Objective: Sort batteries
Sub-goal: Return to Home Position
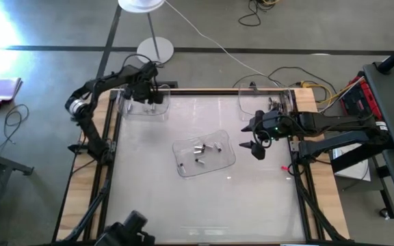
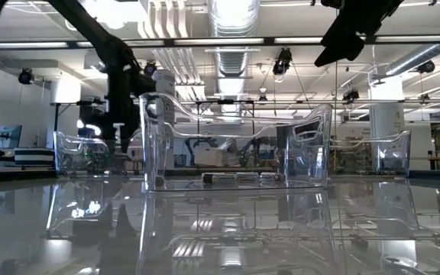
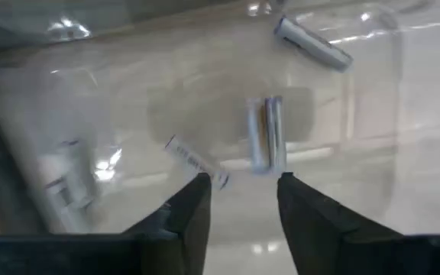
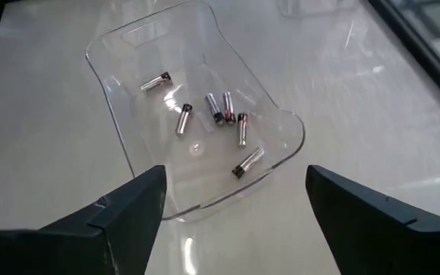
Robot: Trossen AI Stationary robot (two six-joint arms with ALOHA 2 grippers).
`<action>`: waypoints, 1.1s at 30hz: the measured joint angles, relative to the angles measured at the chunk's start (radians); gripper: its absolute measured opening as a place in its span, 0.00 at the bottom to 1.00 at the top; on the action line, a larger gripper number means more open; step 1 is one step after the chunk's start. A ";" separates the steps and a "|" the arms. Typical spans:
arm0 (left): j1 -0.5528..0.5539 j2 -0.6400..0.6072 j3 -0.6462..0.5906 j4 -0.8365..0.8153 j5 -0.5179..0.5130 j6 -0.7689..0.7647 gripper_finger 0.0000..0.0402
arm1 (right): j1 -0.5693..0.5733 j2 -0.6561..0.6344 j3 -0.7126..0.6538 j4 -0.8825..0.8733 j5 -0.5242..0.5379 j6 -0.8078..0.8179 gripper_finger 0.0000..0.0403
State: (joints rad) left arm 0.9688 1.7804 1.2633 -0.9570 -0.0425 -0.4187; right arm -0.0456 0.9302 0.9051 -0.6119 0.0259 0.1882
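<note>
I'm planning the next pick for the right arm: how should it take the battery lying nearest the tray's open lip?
Probably grip that battery across its middle, coming straight down with the right end effector open. It lies flat and apart from the others in the centre tray, so fingers fit either side.

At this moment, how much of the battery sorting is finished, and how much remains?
Partly done: several small silvery cylindrical batteries already lie in the clear plastic tray at the far left, under the open left gripper. Nothing is in hand; the open right gripper hovers near the clear middle tray, where six batteries remain.
</note>
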 joint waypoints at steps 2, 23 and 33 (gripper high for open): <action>-0.005 -0.061 -0.003 -0.030 0.000 0.024 0.36 | 0.000 0.000 0.000 0.009 0.000 -0.031 0.76; -0.879 -0.915 -0.710 1.054 -0.101 0.219 0.39 | 0.046 0.140 -0.363 0.748 0.056 -0.191 0.57; -0.933 -1.003 -0.749 1.061 -0.018 0.254 0.39 | 0.041 0.052 -0.236 0.567 0.061 -0.371 0.47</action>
State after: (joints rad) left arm 0.0356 0.7771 0.5138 0.1041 -0.0609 -0.1646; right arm -0.0048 0.9823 0.6686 -0.0446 0.0864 -0.1830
